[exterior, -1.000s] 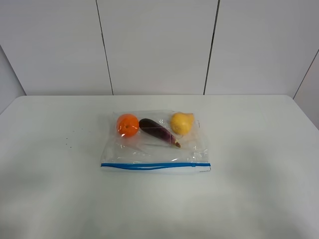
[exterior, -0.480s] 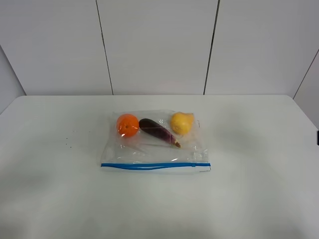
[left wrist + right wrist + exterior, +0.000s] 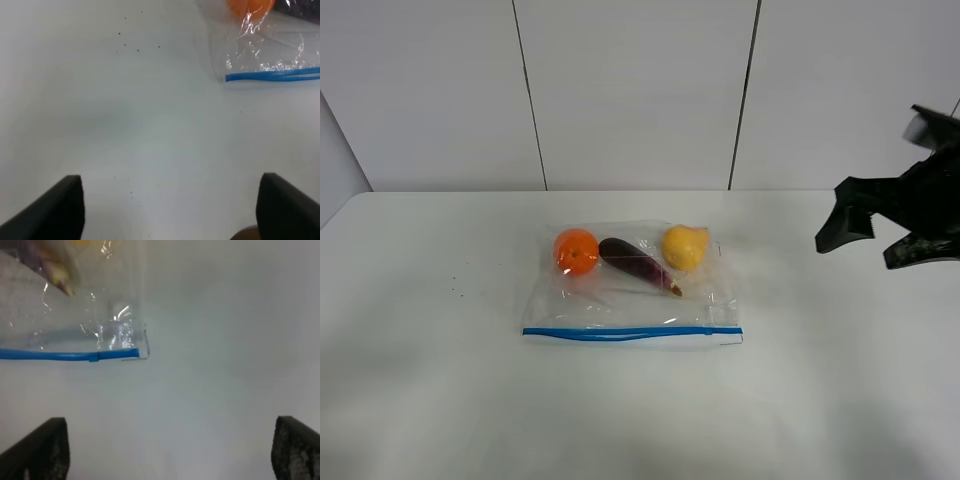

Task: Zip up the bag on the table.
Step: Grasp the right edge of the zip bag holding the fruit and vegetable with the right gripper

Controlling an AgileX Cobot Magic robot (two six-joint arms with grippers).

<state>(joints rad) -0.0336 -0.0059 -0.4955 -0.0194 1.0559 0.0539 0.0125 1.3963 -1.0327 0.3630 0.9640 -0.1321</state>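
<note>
The clear bag (image 3: 630,295) lies flat at the middle of the white table (image 3: 420,330), with its blue zipper strip (image 3: 630,333) along the near edge. An orange (image 3: 576,250), a purple eggplant (image 3: 638,263) and a yellow pear (image 3: 685,246) show through it. My right gripper (image 3: 873,240) hovers open and empty to the right of the bag. The right wrist view shows its open gripper (image 3: 170,450) short of the strip's right end (image 3: 67,355). My left gripper (image 3: 170,210) is open, apart from the bag's left corner (image 3: 265,55) and strip (image 3: 272,75). The left arm is out of the exterior view.
A grey panelled wall (image 3: 630,90) stands behind the table's far edge. A few dark specks (image 3: 455,290) mark the tabletop left of the bag, and they also show in the left wrist view (image 3: 135,47).
My right arm has come into the exterior view from the right edge and now hangs over the table's right side. The bag has not moved.
</note>
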